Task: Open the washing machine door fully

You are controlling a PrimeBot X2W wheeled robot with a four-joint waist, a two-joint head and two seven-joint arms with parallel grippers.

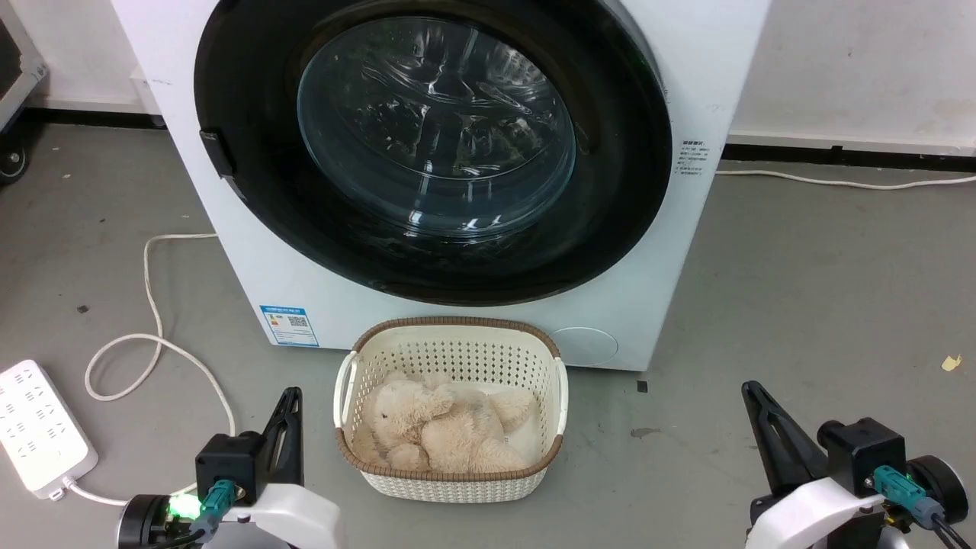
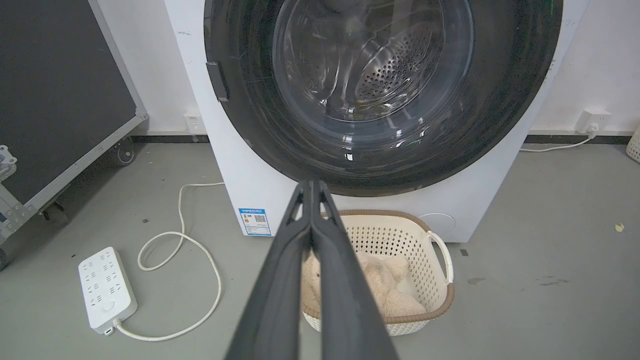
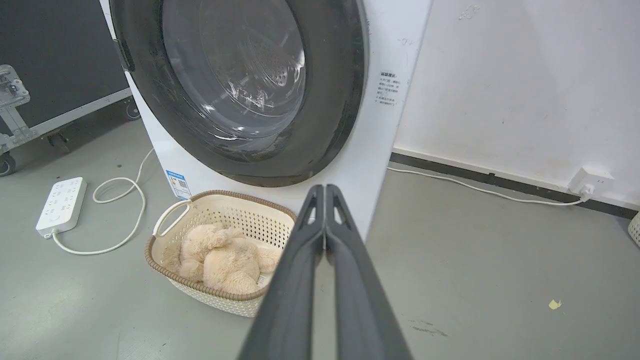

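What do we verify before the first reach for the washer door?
1. Washing machine door shut against the washing machine front: ok, start state.
2. Handle tab on the door's left rim, unobstructed: ok.
3. Left gripper: fingers pressed together, empty; they need opening to take the tab: not ok.
4. Right gripper shut, empty, low and apart from the door: ok.
5. Basket with plush toy sits just below the door; swing clearance: cannot tell.
6. Hinge side: cannot tell, likely right.
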